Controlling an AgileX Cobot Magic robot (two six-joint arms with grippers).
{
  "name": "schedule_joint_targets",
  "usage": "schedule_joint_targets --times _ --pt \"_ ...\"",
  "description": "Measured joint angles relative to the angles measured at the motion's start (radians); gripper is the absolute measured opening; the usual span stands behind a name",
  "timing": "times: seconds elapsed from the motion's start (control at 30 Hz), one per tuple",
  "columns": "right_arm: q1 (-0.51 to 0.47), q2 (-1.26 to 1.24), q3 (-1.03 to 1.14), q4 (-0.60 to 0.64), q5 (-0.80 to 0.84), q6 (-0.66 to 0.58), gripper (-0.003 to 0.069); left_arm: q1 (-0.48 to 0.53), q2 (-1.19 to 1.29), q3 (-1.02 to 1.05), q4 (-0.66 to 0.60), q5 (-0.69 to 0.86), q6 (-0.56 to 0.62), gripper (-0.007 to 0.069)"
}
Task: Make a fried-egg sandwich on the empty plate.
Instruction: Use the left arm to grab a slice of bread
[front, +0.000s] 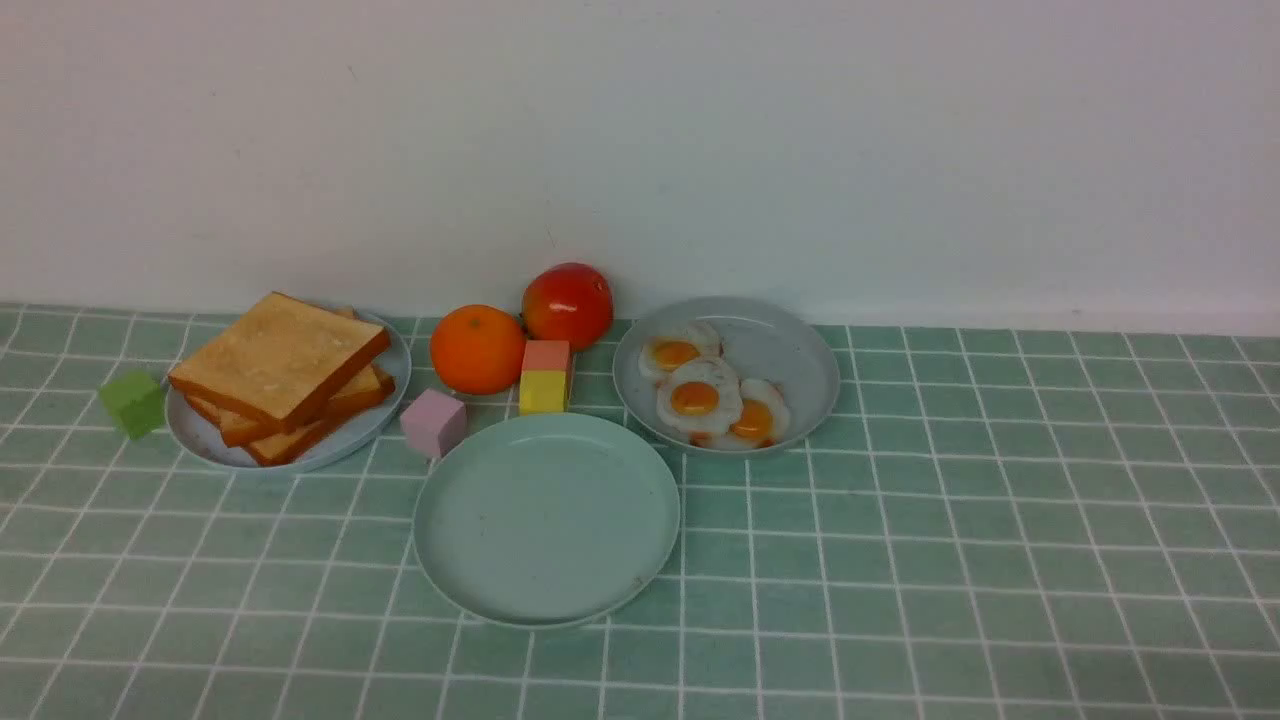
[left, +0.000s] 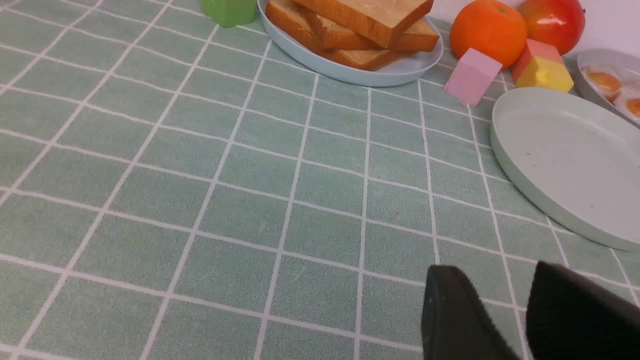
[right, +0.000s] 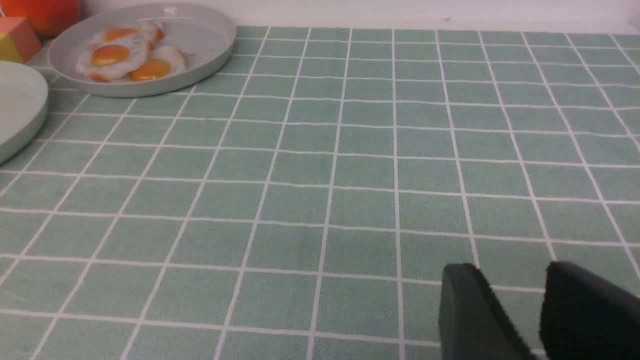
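While I watch from far away, the mint-green plate (front: 470, 520) lies flat in the lower half of the front view, a bit left of the middle, and it is bare. No sandwich is made yet. Up and to the left of it, three toast slices (front: 280, 365) are piled on the pale blue plate (front: 345, 448). Up and to the right, three fried eggs (front: 697, 397) lie on the grey plate (front: 790, 360), just beside the mint-green one. Between those two far plates I see an orange (front: 477, 348), a red fruit (front: 567, 303), a pink block (front: 433, 422) and an orange-and-yellow block (front: 546, 376). A green block (front: 132, 402) sits at the far left by the toast plate. The left gripper (left: 492, 272) has its two black fingers a little apart with nothing between them, over the green checked cloth (left: 200, 200). The right gripper (right: 507, 270) looks the same, fingers apart and holding nothing
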Motion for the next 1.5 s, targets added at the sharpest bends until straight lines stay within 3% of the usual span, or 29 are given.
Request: schedule_joint_targets --times 0.93,1.13,1.23,1.37,1.5 --pt "0.0 0.0 0.0 -0.003 0.0 0.0 0.0239 0.0 0.0 0.0 -0.014 -0.042 -0.009 0.0237" --pt "0.0 0.0 0.0 -0.003 0.0 0.0 0.0239 0.0 0.0 0.0 -0.323 -0.225 -0.245 0.0237" --pt "0.0 0.0 0.0 -0.003 0.0 0.0 0.0239 0.0 0.0 0.0 -0.391 -0.278 -0.296 0.0237" --pt "0.0 0.0 0.0 -0.003 0.0 0.0 0.0239 0.0 0.0 -0.019 -0.41 -0.275 -0.296 0.023" --pt "0.0 0.0 0.0 -0.004 -0.001 0.0 0.0239 0.0 0.066 -0.18 -0.379 -0.134 -0.17 0.0137"
